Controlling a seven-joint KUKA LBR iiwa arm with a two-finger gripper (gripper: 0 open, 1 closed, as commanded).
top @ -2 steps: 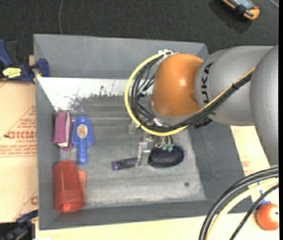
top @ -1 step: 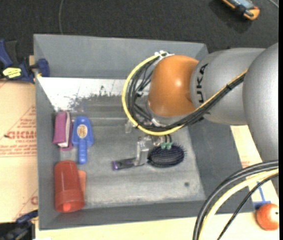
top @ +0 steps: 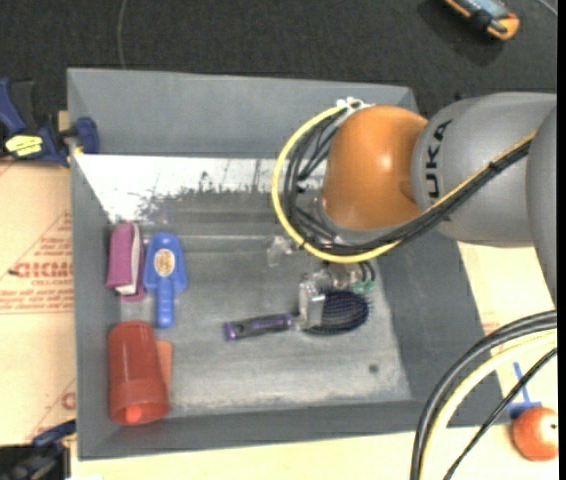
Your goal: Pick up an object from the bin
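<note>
The claw [top: 312, 302] is low down in the grey bin [top: 243, 108], near the middle and a bit to the right. It sits right over a dark brush [top: 261, 326] — a small hairbrush with a purple handle and a round, dark blue head. The brush lies flat on the bin floor. Its handle sticks out to the left of the claw and its head peeks out on the right, so the claw is over the part where handle and head meet.

Is the claw apart or together? I cannot tell. The big orange cover [top: 373, 168] on the arm (that is a part of the robot, not a toy) hides most of it from above.

The other things are well apart from the claw, over by the left wall. A red cup [top: 135, 368] lies on its side in the near corner. A blue toy [top: 164, 273] with a round face lies further back, and a pink thing [top: 123, 256] is just beside it.

How far along is the job? I think about half way — the claw is down at a thing, but the brush looks like it rests on the floor, not lifted. What is left is to squeeze the brush tight and carry it up out of the bin. The brush is thin there, so it might tip or slip.
</note>
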